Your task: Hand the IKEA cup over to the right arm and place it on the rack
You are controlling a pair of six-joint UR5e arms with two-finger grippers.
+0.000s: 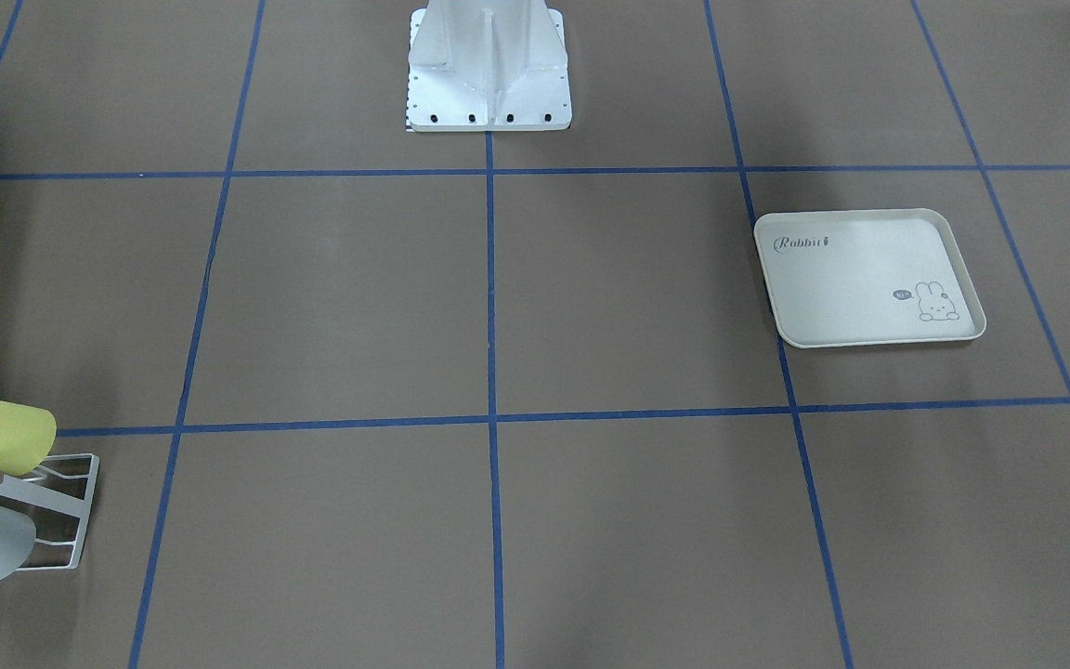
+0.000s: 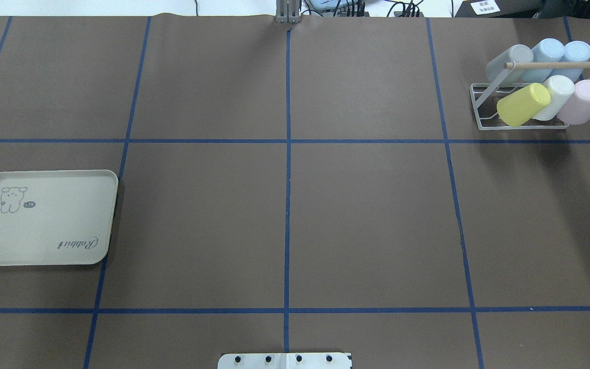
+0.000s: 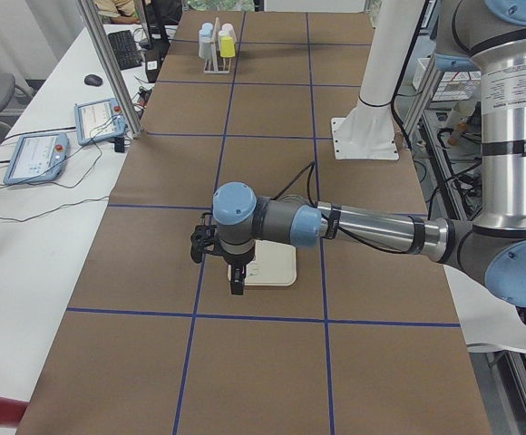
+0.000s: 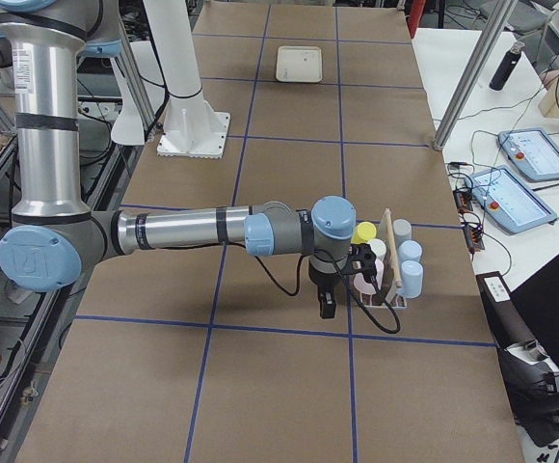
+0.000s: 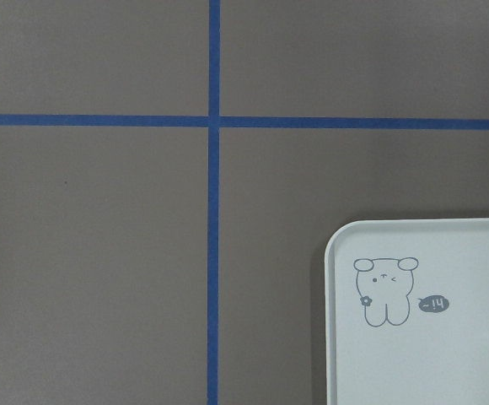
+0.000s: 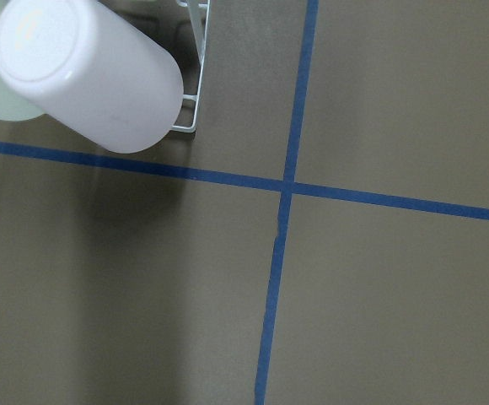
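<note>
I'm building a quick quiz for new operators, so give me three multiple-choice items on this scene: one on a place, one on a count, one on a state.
1. Relative to the rack, where does the rabbit-print tray lie?
A under it; B touching it; C far away, on the robot's left side.
2. How many cups are on the rack?
A six; B three; C nine.
3. How is the yellow cup placed?
A upright on the table; B slanted on the rack; C on the tray.

Answers: C, the overhead view shows the tray at the left edge and the rack at the far right. A, there are two rows of three. B, it rests tilted among the other cups on the rack.
</note>
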